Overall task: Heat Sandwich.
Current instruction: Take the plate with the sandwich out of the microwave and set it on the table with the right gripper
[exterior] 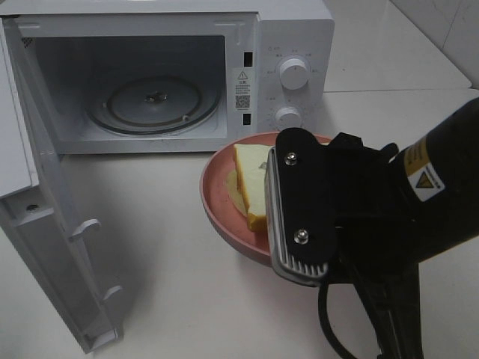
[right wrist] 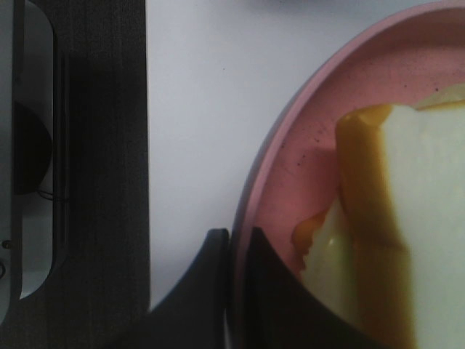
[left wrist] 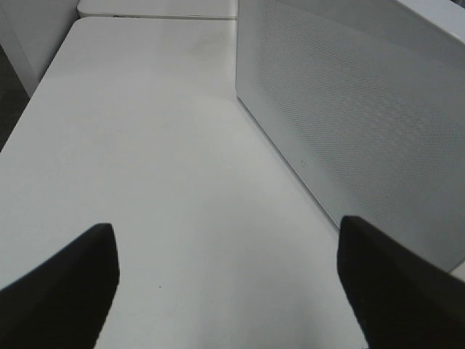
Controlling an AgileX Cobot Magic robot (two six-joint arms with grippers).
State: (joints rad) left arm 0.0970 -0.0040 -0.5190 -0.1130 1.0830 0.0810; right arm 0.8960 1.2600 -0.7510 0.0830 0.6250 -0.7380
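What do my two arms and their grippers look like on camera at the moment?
The right arm is black and bulky, with a yellow warning-triangle label, a black cable looping below, and a rounded black plate with two silver screws above a grey ribbed edge. The right gripper and left gripper show plain matte black fingers.

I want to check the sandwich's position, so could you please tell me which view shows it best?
The exterior high view: the sandwich sits on the pink plate before the open microwave. The right wrist view shows only a close-up part; the left wrist view shows none.
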